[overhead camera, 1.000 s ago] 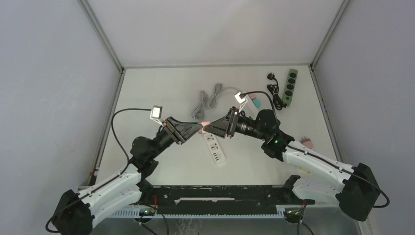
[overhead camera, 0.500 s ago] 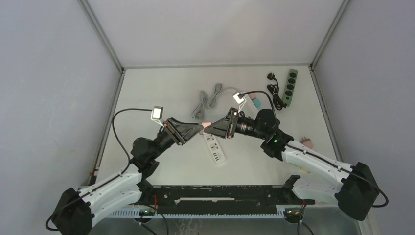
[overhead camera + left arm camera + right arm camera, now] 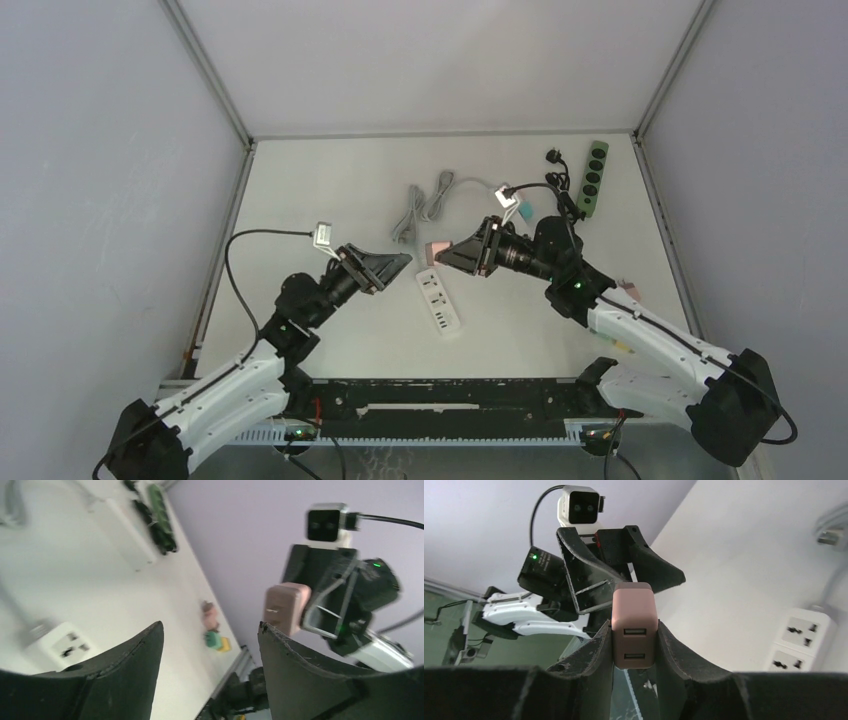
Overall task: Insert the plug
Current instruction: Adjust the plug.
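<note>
My right gripper (image 3: 634, 629) pinches the pink, boxy USB charger plug (image 3: 634, 607) between both fingers and holds it in the air. Seen from above, it sits near the far end of the white plastic power strip (image 3: 438, 301). My left gripper (image 3: 209, 635) hangs spread apart, empty, facing the plug.

two pink plugs (image 3: 437, 247), two white power strips (image 3: 440, 303), one green power strip (image 3: 596, 177), two grey cable bundles (image 3: 420, 205)
</note>
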`<action>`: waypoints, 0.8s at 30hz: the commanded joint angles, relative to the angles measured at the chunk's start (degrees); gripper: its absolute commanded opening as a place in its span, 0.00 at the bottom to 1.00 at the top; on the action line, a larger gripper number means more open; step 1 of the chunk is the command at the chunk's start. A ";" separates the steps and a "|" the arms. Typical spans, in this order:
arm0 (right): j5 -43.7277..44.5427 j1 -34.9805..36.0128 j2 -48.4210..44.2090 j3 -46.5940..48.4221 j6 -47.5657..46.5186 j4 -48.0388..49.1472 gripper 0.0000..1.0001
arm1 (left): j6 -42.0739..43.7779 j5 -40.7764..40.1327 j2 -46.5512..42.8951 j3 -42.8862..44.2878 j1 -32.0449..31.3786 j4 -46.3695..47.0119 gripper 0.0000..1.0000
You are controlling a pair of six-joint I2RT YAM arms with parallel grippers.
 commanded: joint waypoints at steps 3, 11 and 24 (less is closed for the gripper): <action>2.67 -2.07 -1.05 2.76 -5.48 -9.27 0.00 | 5.79 -5.94 1.09 2.52 2.99 -14.16 0.77; 6.74 -2.61 1.41 7.73 -10.37 -20.21 0.00 | 5.84 -2.65 10.82 5.43 4.98 -16.58 0.78; 18.37 -0.27 11.12 19.25 -18.15 -38.52 0.00 | 4.60 0.49 27.38 10.62 5.39 -16.69 0.73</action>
